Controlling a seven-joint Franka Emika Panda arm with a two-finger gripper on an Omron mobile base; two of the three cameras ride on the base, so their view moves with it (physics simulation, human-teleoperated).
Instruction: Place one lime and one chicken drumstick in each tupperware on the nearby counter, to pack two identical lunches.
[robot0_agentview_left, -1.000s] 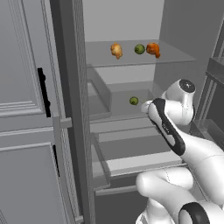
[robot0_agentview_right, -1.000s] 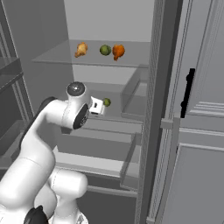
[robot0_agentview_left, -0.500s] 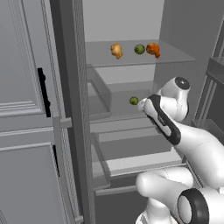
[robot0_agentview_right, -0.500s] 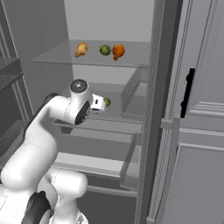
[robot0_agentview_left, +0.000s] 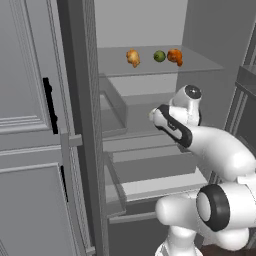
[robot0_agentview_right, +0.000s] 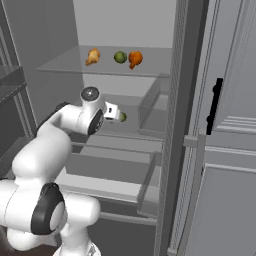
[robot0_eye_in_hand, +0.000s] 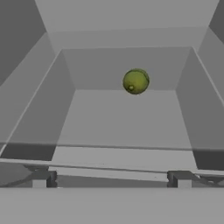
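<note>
I'm right at the start here: nothing packed yet, as far as I can judge. My gripper (robot0_eye_in_hand: 111, 178) is spread wide and empty, facing a lime (robot0_eye_in_hand: 135, 81) on the glass shelf above the fridge drawer (robot0_eye_in_hand: 122, 116). Another lime (robot0_agentview_left: 159, 56) and two drumsticks (robot0_agentview_left: 132, 57) sit on the upper shelf (robot0_agentview_left: 200, 64).

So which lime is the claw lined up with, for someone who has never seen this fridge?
In the open fridge, look below the top shelf with its three foods, to the glass shelf underneath. The lime lies alone around the middle of it, ahead of the open claw.
</note>
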